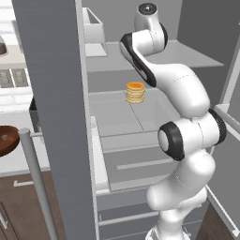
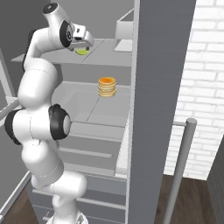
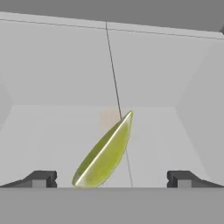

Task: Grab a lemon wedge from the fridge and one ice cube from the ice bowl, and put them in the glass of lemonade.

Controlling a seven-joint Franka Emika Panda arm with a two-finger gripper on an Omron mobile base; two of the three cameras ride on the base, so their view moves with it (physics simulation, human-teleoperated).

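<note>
The arm reaches into the open fridge (image 1: 56, 117), and its gripper (image 3: 111, 178) hangs over the upper shelf (image 2: 105, 54) with the jaws spread wide and grasping nothing. The lemon wedge (image 3: 105, 151), a thin yellow-green slice, lies on that shelf between the 2 dark fingertips (image 3: 41, 178), touching neither; from the right base camera it shows as a green spot just under the hand. On the shelf below sits a stack of pancakes (image 1: 135, 92), and the dark brown ice bowl (image 1: 7, 139) stands on the counter left of the fridge door.
</note>
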